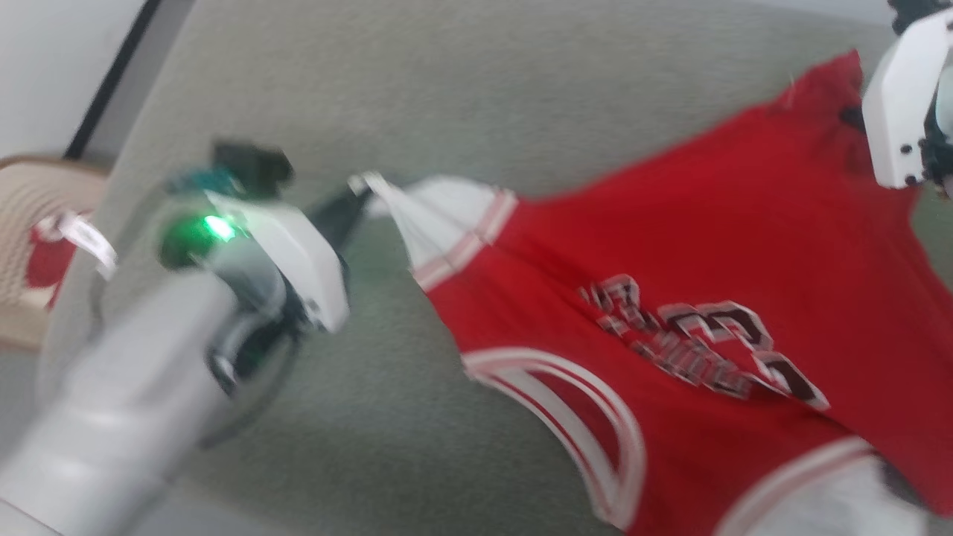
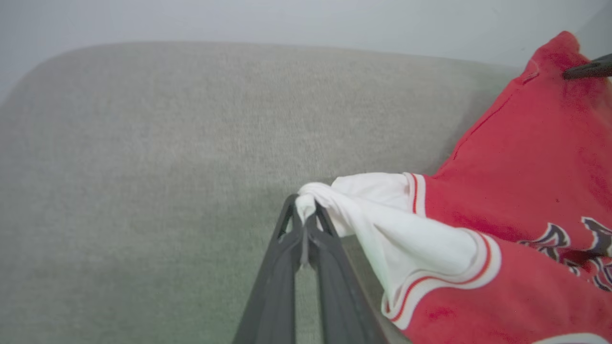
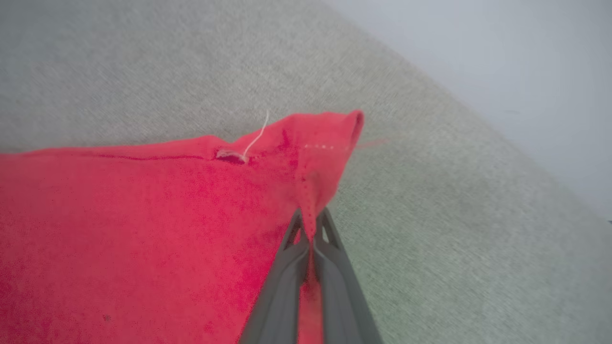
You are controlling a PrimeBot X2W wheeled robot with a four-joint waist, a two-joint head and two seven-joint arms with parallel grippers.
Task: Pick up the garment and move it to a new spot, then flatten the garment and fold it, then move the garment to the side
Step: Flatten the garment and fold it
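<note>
The garment (image 1: pixel 670 246), a red jersey with white sleeves and dark lettering, is stretched above the grey-green cloth surface (image 1: pixel 387 89). My left gripper (image 1: pixel 356 195) is shut on the tip of a white sleeve (image 2: pixel 363 200); in the left wrist view the gripper (image 2: pixel 306 217) pinches a bunch of white cloth. My right gripper (image 3: pixel 311 224) is shut on a red corner of the garment (image 3: pixel 143 215) near its hem, with red cloth caught between the fingers. In the head view the right arm's white housing (image 1: pixel 904 104) sits at the top right over that corner.
A beige woven basket (image 1: pixel 30 246) with red and white cloth inside stands at the far left, beyond the surface's edge. A pale wall runs behind the surface (image 2: pixel 191 119) in both wrist views.
</note>
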